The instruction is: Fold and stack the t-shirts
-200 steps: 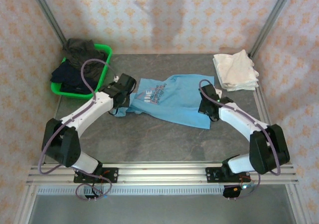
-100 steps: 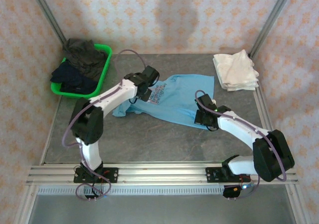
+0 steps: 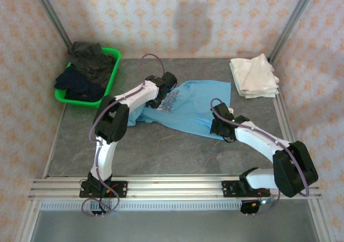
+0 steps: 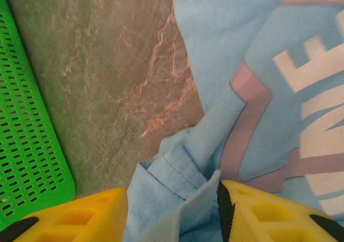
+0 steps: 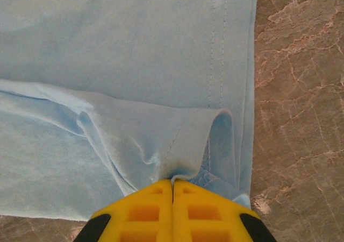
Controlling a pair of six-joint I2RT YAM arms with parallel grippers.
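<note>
Where the blue tee lies: spread print-up across the middle of the grey table, rumpled along its left edge.
Left gripper: over the tee's left side, beside the pink-and-white print; its yellow fingers stand spread apart, with a bunched fold of blue cloth lying in the gap.
Right gripper: at the tee's near right corner, fingers pressed together, pinching a raised fold of blue cloth just beside the stitched hem.
Cream tees: stacked at the table's far right corner, close beside the blue tee.
Green basket: at the far left corner, holding dark clothes; in the left wrist view its perforated wall sits near the left gripper.
</note>
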